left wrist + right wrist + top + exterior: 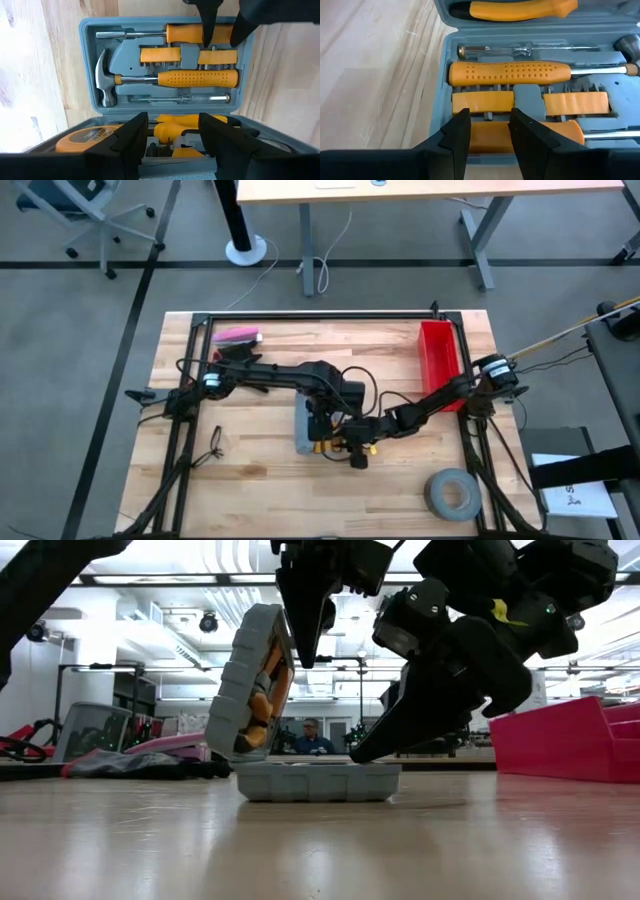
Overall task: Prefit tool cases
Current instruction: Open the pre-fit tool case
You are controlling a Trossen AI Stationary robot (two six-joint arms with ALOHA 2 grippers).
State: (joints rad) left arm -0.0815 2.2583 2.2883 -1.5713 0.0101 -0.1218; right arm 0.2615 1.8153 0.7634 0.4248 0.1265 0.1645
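The grey-blue tool case stands open near the table's middle [303, 435]. Its base [318, 781] lies flat, holding a hammer [106, 75] and yellow-handled tools [197, 78]. Its lid [250, 680] stands on the hinge side and leans over the base. My left gripper [174, 135] points straight down at the lid's free edge and is shut on it. My right gripper [490, 125] slants down from the table's right side into the base. Its open fingers hover over the yellow screwdriver handle [490, 139] and the bit strips [482, 102]. My left gripper comes from above, pointing down, onto the lid's free upper edge [175, 164], where a pale grey part of the rim fills the gap between the fingers. The fingers [303, 630] stand on the lid's inner side. The lid stays tilted, its hinge edge down by the base. My right gripper has its fingertips [362, 752] down at the base's rim level, over the tool slots. Whether they touch a tool I cannot tell.
A red bin [440, 360] stands at the table's far right and a grey tape roll [452, 492] at the near right. A pink object [238, 336] lies at the far left. A person [312, 737] sits in the room beyond the table.
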